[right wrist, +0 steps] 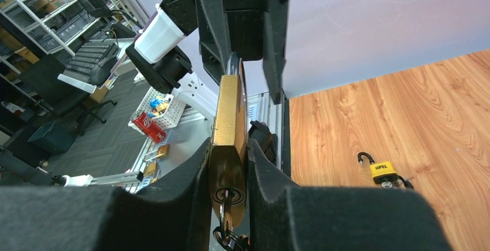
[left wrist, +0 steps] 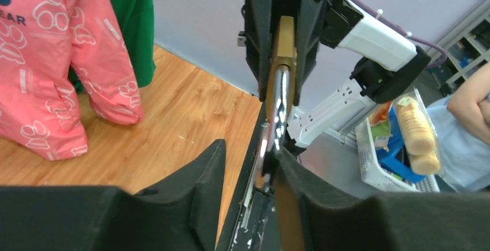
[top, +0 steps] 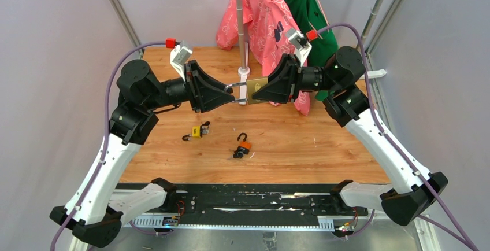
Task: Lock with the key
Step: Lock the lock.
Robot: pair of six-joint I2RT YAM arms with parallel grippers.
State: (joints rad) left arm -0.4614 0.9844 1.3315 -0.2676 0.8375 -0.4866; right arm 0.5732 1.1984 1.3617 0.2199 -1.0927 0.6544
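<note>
Right fingers (right wrist: 173, 205) clamp the brass padlock (right wrist: 226, 118); left fingers (left wrist: 190, 193) stand apart around its shackle (left wrist: 281, 98), which needs pressing home.

We saw the brass padlock (top: 258, 87) held sideways above the table (top: 323, 147) — steel shackle (left wrist: 281, 100) pointing left, key (right wrist: 225, 213) in its keyhole.

The left arm (top: 110, 164), at eight o'clock in the top view, and the right arm (top: 378, 141), at four o'clock, share white lower shells, black rounded joints and black bases. A purple cable (top: 108, 92) trails along each. Each wrist bears a silver camera (top: 181, 56) with a red cap (top: 170, 43). The fingers (left wrist: 190, 187) are black, wedge-shaped and matte.
</note>
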